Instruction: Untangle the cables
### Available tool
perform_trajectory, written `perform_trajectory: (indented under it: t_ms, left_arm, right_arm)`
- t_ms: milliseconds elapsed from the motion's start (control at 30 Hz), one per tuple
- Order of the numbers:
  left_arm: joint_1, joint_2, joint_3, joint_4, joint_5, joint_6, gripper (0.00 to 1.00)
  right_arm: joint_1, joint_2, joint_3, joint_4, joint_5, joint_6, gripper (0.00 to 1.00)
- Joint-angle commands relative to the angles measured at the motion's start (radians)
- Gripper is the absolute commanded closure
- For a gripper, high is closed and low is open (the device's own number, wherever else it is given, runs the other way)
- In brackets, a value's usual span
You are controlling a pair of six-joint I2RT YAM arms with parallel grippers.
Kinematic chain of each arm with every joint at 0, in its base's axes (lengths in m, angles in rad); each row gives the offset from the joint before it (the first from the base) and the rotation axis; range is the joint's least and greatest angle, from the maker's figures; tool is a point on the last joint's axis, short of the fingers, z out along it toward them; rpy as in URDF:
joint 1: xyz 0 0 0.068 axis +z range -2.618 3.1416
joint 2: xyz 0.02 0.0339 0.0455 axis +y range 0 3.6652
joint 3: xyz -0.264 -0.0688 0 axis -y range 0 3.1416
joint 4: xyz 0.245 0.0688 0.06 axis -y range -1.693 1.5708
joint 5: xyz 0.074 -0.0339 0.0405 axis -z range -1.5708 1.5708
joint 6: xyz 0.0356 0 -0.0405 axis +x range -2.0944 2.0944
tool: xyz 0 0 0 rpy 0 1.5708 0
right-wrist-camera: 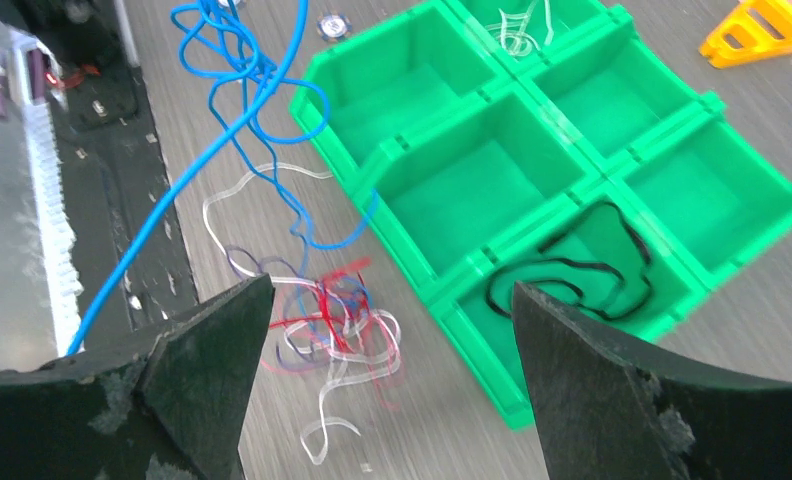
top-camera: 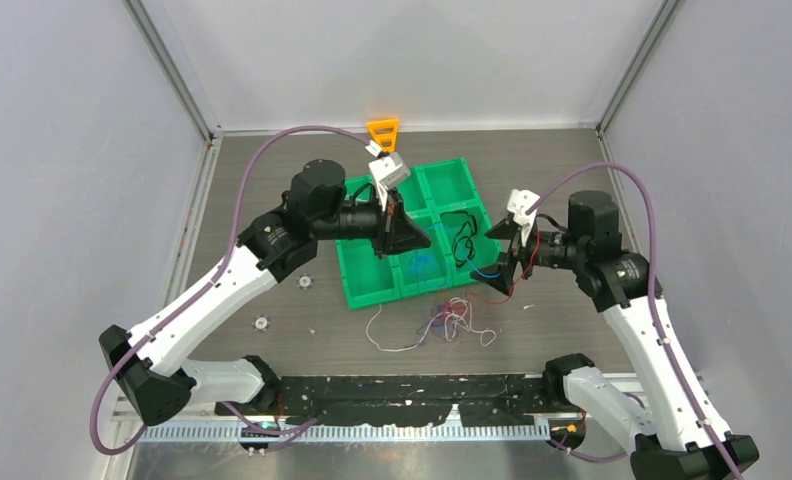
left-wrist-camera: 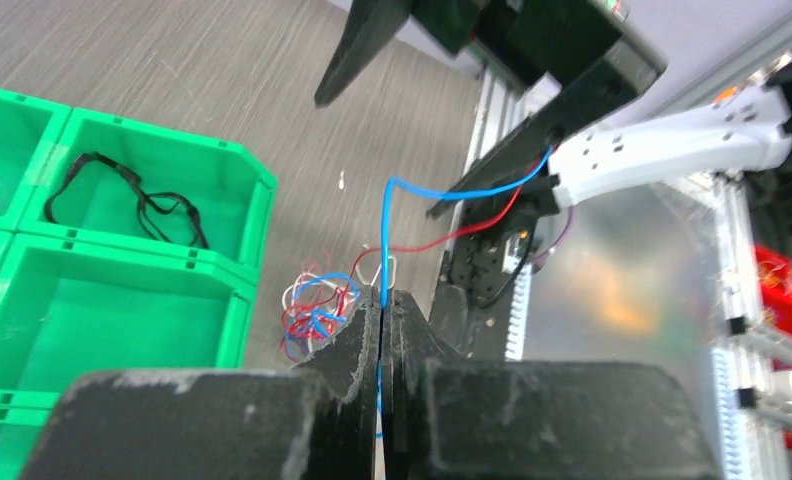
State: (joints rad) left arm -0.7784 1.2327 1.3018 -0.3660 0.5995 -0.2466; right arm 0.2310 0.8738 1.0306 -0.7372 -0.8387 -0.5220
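Observation:
A tangle of thin red, white, blue and purple cables [top-camera: 450,320] lies on the table in front of the green tray [top-camera: 350,272]. It also shows in the left wrist view [left-wrist-camera: 315,300] and the right wrist view [right-wrist-camera: 337,320]. My left gripper [top-camera: 420,242] is over the tray, shut [left-wrist-camera: 383,305] on a blue cable [left-wrist-camera: 388,215]. That cable runs on towards the right arm. In the right wrist view it [right-wrist-camera: 187,175] passes behind the left finger. My right gripper [top-camera: 492,262] is open and empty [right-wrist-camera: 392,288], above the tray's near right corner and the tangle.
A black cable [top-camera: 462,235] lies coiled in one tray compartment [right-wrist-camera: 572,265], and a white cable [right-wrist-camera: 522,30] in another. An orange triangular piece [top-camera: 383,133] stands behind the tray. Two small silver discs [top-camera: 305,281] lie to its left. A black rail [top-camera: 412,390] runs along the near edge.

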Motion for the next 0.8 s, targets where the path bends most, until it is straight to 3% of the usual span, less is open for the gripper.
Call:
perform_trajectory:
  t_ms: [0, 167, 367, 567, 767]
  left_arm:
    - [0.031, -0.013, 0.012, 0.198, 0.055, -0.233, 1.00]
    - [0.059, 0.006, -0.002, 0.245, 0.041, -0.350, 1.00]
    - [0.071, 0.028, -0.020, 0.278, 0.044, -0.412, 1.00]
    - [0.070, 0.040, -0.047, 0.334, 0.043, -0.472, 1.00]
    - [0.071, 0.047, -0.048, 0.345, 0.046, -0.482, 1.00]
  right_arm:
    - [0.020, -0.031, -0.189, 0.325, -0.101, 0.219, 0.05]
    - [0.073, -0.118, -0.384, 0.692, 0.005, 0.417, 0.02]
    - [0.165, -0.156, -0.371, 0.731, 0.086, 0.399, 0.00]
    - [0.214, -0.150, -0.335, 0.824, 0.119, 0.482, 0.17]
    - [0.287, -0.059, -0.313, 0.899, 0.151, 0.576, 0.22]
